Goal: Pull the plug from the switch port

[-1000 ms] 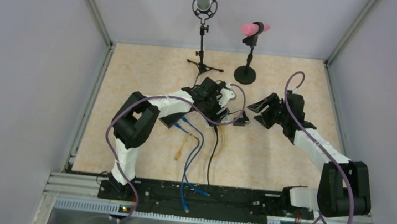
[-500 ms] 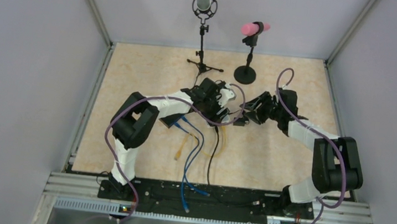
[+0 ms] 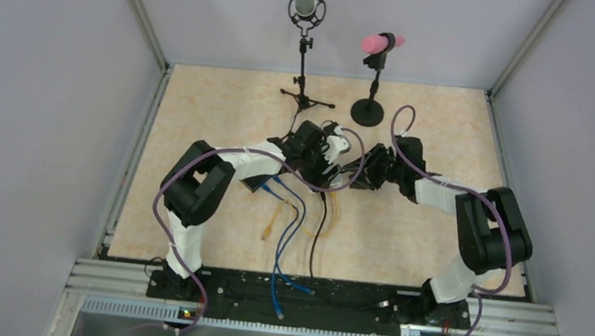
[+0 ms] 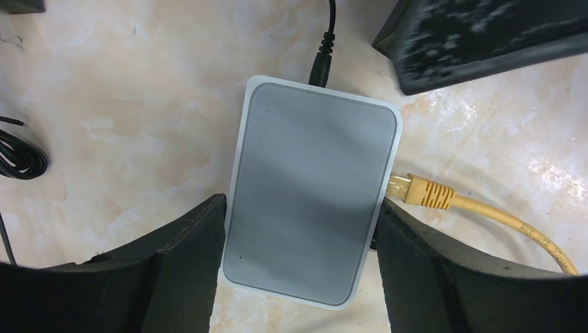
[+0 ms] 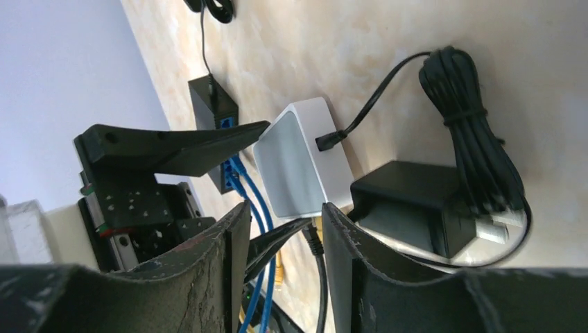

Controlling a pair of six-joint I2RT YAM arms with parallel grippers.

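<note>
A white switch [image 4: 312,194] lies flat on the table with my left gripper [image 4: 298,267] shut on its two long sides. A yellow plug [image 4: 419,192] with its yellow cable sits in a port on the switch's right side. A black power lead [image 4: 322,61] enters the far end. In the right wrist view my right gripper [image 5: 284,215] is open, its fingertips just short of the switch [image 5: 305,163]. The yellow plug [image 5: 317,223] and a black cable show in the gap between them. From the top view, both grippers meet mid-table, left gripper [image 3: 322,158], right gripper [image 3: 363,171].
A black power adapter [image 5: 416,208] with a coiled black cable [image 5: 471,139] lies beside the switch. A black box [image 5: 215,114] with blue cables [image 3: 287,217] is close behind. Two microphone stands [image 3: 304,52] [image 3: 375,76] are at the back. Loose cables trail toward the near edge.
My right arm has swung left across the table until its gripper reaches the switch, and its jaws have narrowed. The left gripper has kept its hold on the switch.
</note>
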